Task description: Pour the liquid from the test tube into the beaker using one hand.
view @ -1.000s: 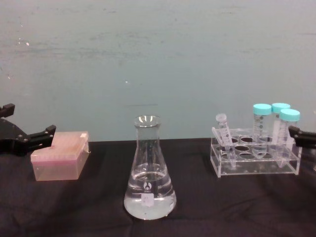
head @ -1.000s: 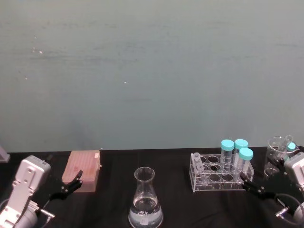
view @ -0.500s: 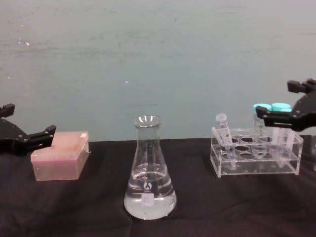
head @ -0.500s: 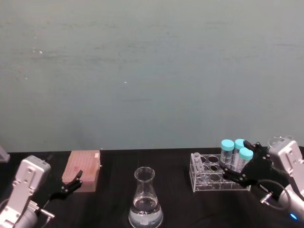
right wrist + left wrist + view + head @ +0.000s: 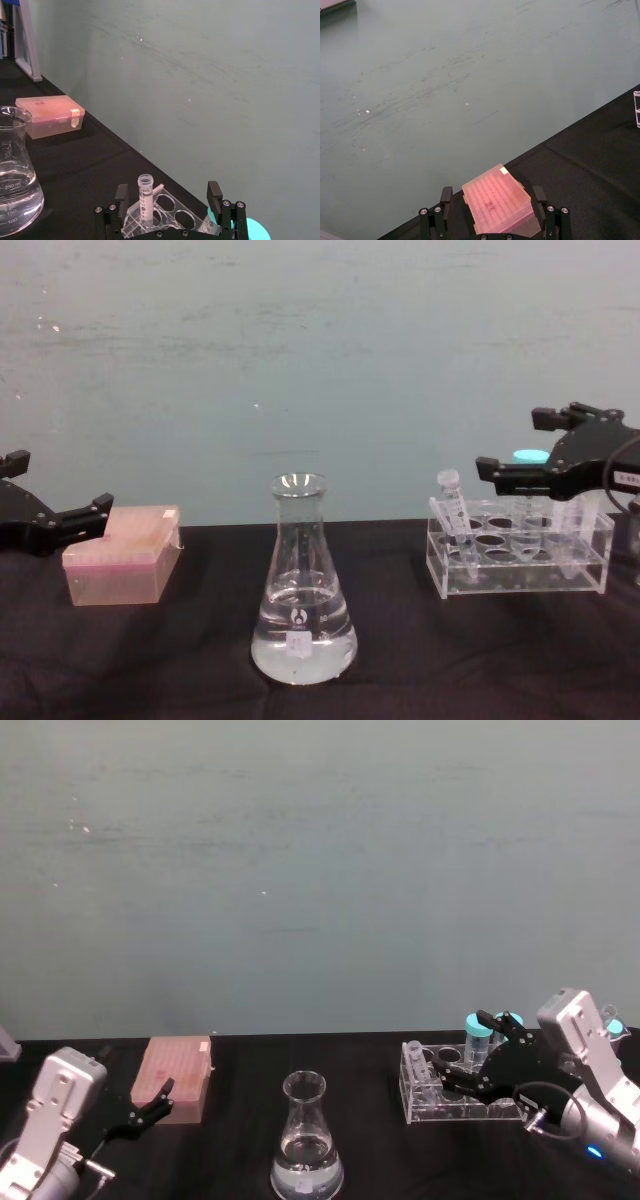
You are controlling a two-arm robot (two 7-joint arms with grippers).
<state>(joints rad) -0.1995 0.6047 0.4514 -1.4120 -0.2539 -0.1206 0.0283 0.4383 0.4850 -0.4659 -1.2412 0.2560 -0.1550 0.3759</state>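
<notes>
The test tube (image 5: 455,515) leans in the left end of a clear acrylic rack (image 5: 515,562); I cannot tell how much liquid it holds. It also shows as the test tube (image 5: 145,197) and the test tube (image 5: 413,1060). The beaker (image 5: 303,600), a conical flask with clear liquid in its base, stands mid-table as the beaker (image 5: 305,1140). My right gripper (image 5: 512,443) hovers open above the rack, right of the tube and not touching it, its fingers spread in the right wrist view (image 5: 167,195). My left gripper (image 5: 150,1108) rests open at far left.
A pink tip box (image 5: 122,555) lies at the left, just ahead of the left gripper (image 5: 492,200). Teal-capped tubes (image 5: 479,1038) stand in the right part of the rack (image 5: 455,1098). A black cloth covers the table; a plain wall stands behind.
My right gripper has risen from the table's right edge and moved left over the rack, closer to the test tube. The left arm, flask and box have not moved.
</notes>
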